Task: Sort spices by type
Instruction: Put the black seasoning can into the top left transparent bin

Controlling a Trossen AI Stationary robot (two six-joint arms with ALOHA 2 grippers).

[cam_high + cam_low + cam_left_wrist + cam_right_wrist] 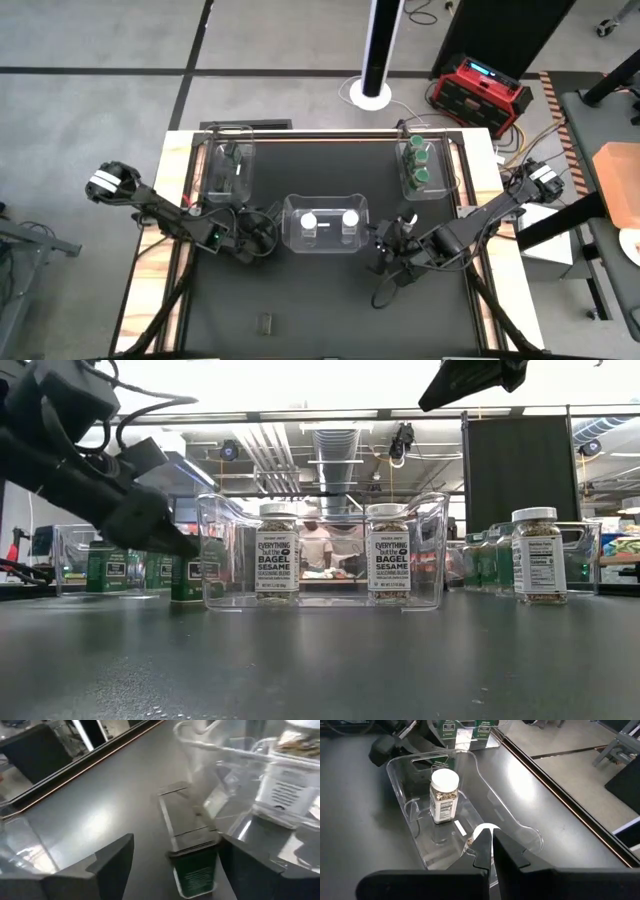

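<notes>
Left tool (175,857) spread wide around a green-labelled spice jar (194,868) standing on the tabletop (320,300) just beside the middle bin (326,204), a light, rigid, slick box shape best pinched across its body, while right tool (492,851), fingers together and empty, hovers near a white-lidded jar (407,218).

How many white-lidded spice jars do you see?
3. The left jar and right jar stand in the middle bin; the third jar stands on the table right of it. More may be hidden.
</notes>
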